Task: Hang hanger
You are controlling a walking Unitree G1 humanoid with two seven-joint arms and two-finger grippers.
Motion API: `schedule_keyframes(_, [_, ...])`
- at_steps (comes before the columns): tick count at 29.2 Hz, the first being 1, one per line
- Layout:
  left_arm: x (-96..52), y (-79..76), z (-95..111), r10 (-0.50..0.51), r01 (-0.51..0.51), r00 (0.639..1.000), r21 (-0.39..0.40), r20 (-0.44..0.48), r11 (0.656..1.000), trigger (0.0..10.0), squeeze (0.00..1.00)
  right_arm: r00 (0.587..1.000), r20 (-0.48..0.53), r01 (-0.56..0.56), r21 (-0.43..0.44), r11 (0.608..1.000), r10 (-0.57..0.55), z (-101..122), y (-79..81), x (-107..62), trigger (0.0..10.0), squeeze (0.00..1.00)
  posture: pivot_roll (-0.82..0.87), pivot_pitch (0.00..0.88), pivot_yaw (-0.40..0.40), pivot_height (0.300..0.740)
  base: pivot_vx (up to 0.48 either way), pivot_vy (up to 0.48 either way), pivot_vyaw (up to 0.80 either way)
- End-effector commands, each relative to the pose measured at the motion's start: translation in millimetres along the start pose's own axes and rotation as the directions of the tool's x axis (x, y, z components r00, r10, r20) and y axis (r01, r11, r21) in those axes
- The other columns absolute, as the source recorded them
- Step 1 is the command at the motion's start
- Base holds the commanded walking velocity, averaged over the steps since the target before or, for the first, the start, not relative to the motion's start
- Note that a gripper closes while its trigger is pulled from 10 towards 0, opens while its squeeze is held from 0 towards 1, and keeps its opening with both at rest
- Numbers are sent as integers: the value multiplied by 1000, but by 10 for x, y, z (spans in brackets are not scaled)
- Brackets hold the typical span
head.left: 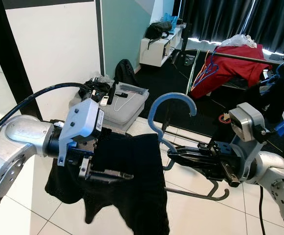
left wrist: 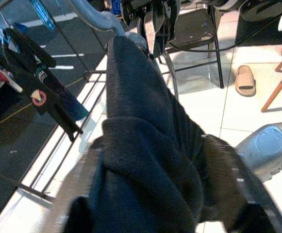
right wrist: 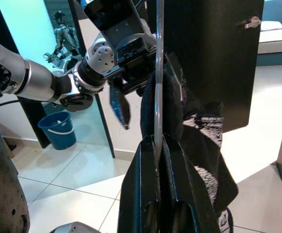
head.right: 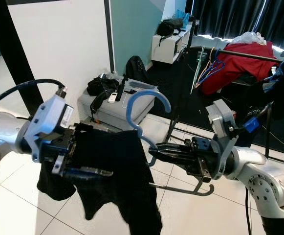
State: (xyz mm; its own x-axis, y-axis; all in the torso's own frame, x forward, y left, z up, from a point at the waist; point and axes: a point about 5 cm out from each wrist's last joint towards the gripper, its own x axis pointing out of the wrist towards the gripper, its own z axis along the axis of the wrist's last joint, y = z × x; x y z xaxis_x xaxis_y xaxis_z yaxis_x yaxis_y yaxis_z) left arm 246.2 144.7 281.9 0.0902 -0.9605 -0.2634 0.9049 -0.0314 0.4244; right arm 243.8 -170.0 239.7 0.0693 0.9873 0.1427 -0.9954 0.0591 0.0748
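Hanger (head.left: 173, 110), pale blue at the hook and grey along its lower wire, is being carried in mid-air between the two arms, above the white tiled floor (head.left: 200, 205), with a black garment (head.left: 132, 181) draping from one shoulder. It is likely light and stiff, though the thin wire may flex or swivel, so the firmest hold is probably at the neck just below the hook; the cloth is soft, limp and liable to slide off. The right gripper (head.left: 173, 155) is clamping the wire near that neck, its long black fingers drawn narrow around it, as the right wrist view confirms with the rod running straight between the fingertips. The left gripper (head.left: 105, 172) is around the black garment beside the hanger, its fingers wide open with the fabric between them. A clothes rail (head.left: 249, 58) bearing a red garment (head.left: 229, 66) is standing well apart, at the far side of the room.
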Motion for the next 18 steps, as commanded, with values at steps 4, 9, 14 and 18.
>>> schedule_keyframes(4, [106, -88, -122, -85, 83, 996, -67, -30, 994, 0, 0, 994, 56, -85, -90, 992, 90, 172, 93, 97, 10000, 0, 11, 0, -55, 740, 0, 0, 0])
schedule_keyframes(9, [86, -88, -133, -99, 95, 994, -82, -39, 992, 0, 0, 994, 51, -87, -94, 992, 92, 178, 98, 97, 10000, 0, 10, 0, -55, 740, 0, 0, 0])
schedule_keyframes(14, [70, -99, -130, -112, 108, 993, -86, -39, 990, 0, 0, 994, 52, -86, -96, 992, 91, 179, 91, 112, 10000, 0, 12, 0, -55, 740, 0, 0, 0])
schedule_keyframes(18, [64, -106, -125, -119, 116, 992, -86, -35, 990, 0, 0, 995, 56, -76, -93, 993, 82, 177, 74, 127, 10000, 0, 12, 0, -57, 740, 0, 0, 0])
